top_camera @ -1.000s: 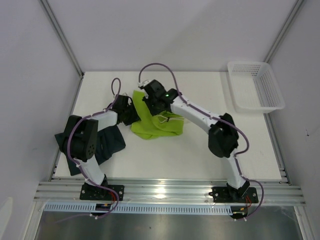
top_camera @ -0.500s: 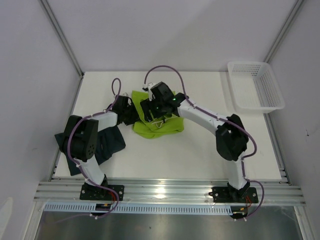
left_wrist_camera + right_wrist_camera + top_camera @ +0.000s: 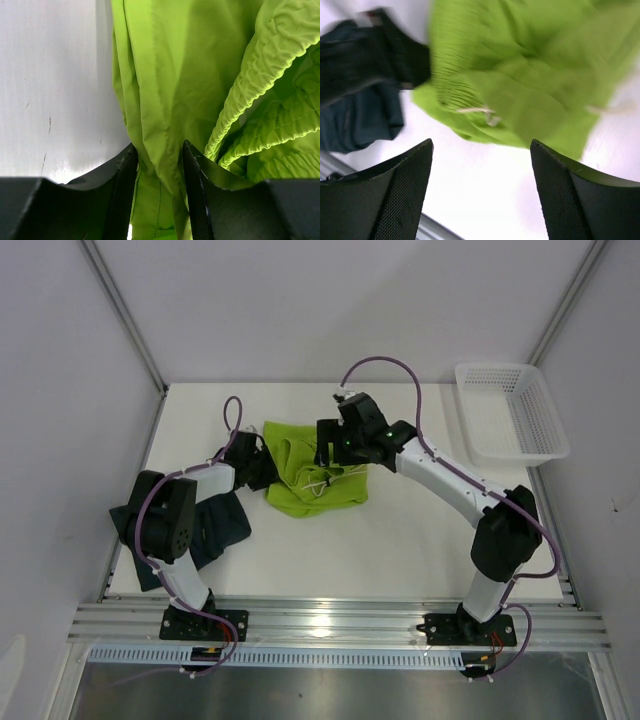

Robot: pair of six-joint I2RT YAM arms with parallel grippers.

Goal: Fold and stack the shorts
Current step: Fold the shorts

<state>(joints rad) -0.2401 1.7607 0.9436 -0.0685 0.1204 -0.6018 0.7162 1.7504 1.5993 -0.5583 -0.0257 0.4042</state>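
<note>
Navy shorts crumpled at the near left edge of the table, lime green shorts bunched further in, left gripper part open around a fold at their left side, right gripper spread wide above them, holding nothing, white mesh basket at far right.

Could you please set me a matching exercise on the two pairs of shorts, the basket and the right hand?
1. bright lime green fabric shorts
2. dark navy fabric shorts
3. white plastic mesh basket
4. right hand

A. at the far right
B. open, holding nothing
C. between the left hand's part-open fingers
D. lying at the near left

Pairs: 1-C, 2-D, 3-A, 4-B
</note>
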